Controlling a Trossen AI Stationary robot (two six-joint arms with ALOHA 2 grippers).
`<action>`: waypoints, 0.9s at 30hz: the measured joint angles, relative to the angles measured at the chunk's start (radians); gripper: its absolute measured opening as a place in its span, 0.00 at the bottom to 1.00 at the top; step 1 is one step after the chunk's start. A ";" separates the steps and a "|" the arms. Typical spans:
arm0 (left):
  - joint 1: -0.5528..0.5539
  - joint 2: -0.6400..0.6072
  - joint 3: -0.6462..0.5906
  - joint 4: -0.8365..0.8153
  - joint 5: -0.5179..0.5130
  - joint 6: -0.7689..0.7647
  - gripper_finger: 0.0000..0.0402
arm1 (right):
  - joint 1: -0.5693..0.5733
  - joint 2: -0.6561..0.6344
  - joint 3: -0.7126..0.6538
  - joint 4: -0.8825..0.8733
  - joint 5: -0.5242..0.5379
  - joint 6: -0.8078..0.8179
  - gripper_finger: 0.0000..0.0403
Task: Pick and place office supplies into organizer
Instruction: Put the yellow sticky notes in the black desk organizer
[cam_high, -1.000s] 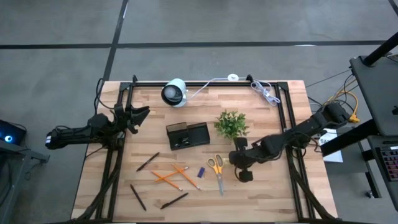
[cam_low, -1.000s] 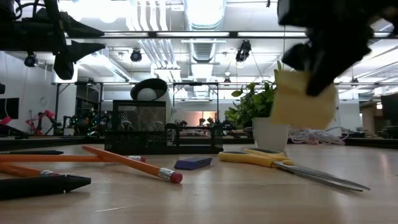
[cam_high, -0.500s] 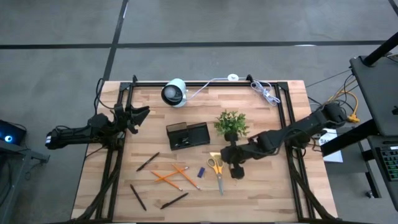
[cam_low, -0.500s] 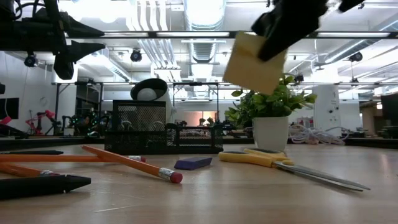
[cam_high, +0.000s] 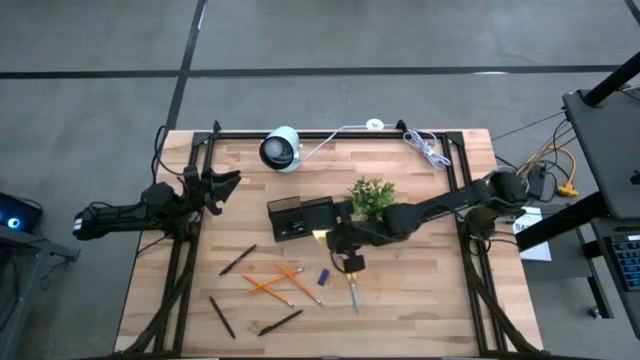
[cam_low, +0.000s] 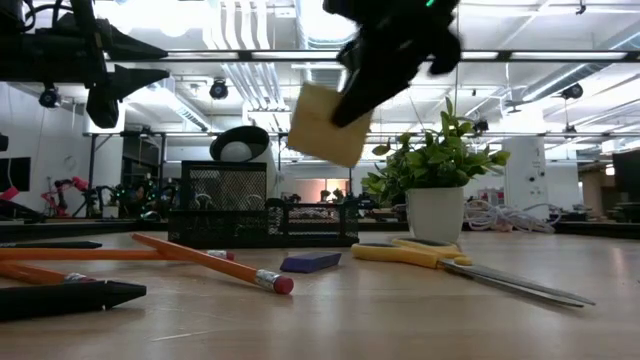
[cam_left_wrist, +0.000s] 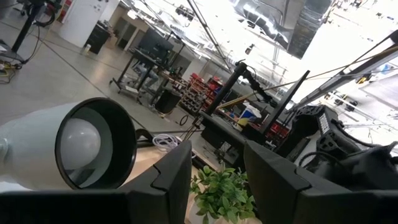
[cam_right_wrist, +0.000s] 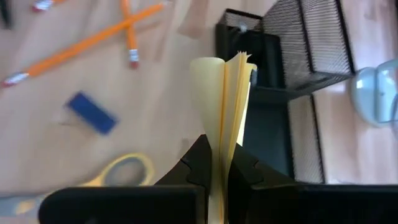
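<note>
A: Where is the right tool?

B: Up off the counter, just short of the organizer. From above, the right arm reaches in from the right edge and ends beside the organizer's right end.

A: What is it holding?

B: The sticky-note pad. The wrist view shows the two dark fingers pinched narrow on the pad's lower edge, and its free sheets fan apart at the far end. In the low view the pad hangs tilted below the tool, in the air and clear of the organizer's mesh wall.

A: What else lies close to that tool?

B: The scissors lie flat on the counter right beneath it, handles nearest the tool. The small blue piece sits just beside those handles, on the side away from the arm. Farther out on that side are the orange pencils, two of them crossed, with black pens scattered beyond. The potted plant stands right alongside the arm, behind the tool.

A: And the left tool?

B: It waits well apart from everything, raised over the counter's left rail, its fingers spread with a clear gap and nothing between them. Ahead of it is the white round lamp.
</note>
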 joint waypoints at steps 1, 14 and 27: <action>0.000 0.000 0.000 0.000 0.000 0.000 0.33 | -0.012 0.016 0.010 -0.001 0.003 -0.020 0.03; 0.000 0.000 0.000 0.000 0.001 0.000 0.33 | -0.137 0.201 0.127 0.000 0.016 -0.187 0.03; 0.000 0.000 0.000 -0.001 0.008 0.001 0.33 | -0.180 0.244 0.140 -0.006 0.059 -0.228 0.03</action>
